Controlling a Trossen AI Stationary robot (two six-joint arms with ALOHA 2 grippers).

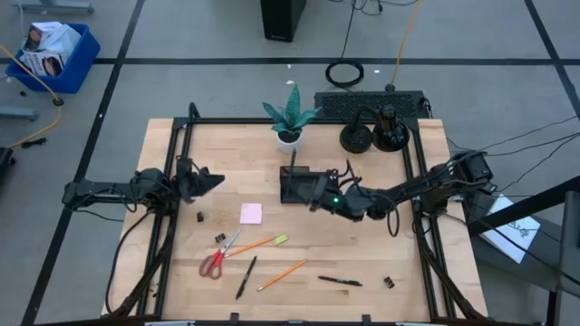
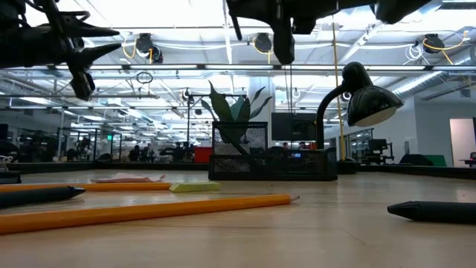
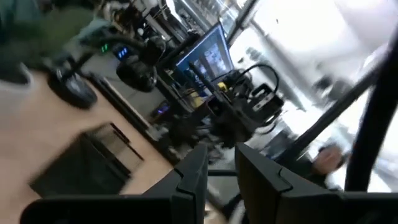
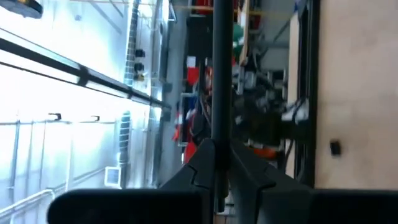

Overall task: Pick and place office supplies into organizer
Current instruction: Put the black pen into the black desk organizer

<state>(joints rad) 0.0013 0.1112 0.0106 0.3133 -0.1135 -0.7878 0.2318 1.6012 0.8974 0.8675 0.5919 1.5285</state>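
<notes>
The black mesh organizer (image 1: 297, 186) stands at the table's middle. My right gripper (image 1: 314, 204) hangs right over it, above the table, shut on a slim black pen (image 4: 219, 74). My left gripper (image 1: 216, 181) waits at the left, a little open and holding nothing. Lying flat on the near half are red-handled scissors (image 1: 216, 261), a pink sticky pad (image 1: 251, 213), two orange pencils (image 1: 281, 274), a yellow-green highlighter (image 1: 279, 240), two black pens (image 1: 246, 276) and small binder clips (image 1: 200, 215). My right gripper pinches the pen between its two fingers at one end (image 4: 219, 134). The pen runs across the fingers and sticks out sideways toward the back of the table. It is lifted clear of the table. From above, the pen shows as a dark stick reaching past the organizer's back edge.
A potted green plant (image 1: 290, 118) stands just behind the organizer. Two round black lamp bases (image 1: 358, 136) and a black keyboard (image 1: 367, 104) are at the far right. Black frame rails (image 1: 177, 226) run along the table's left and right sides.
</notes>
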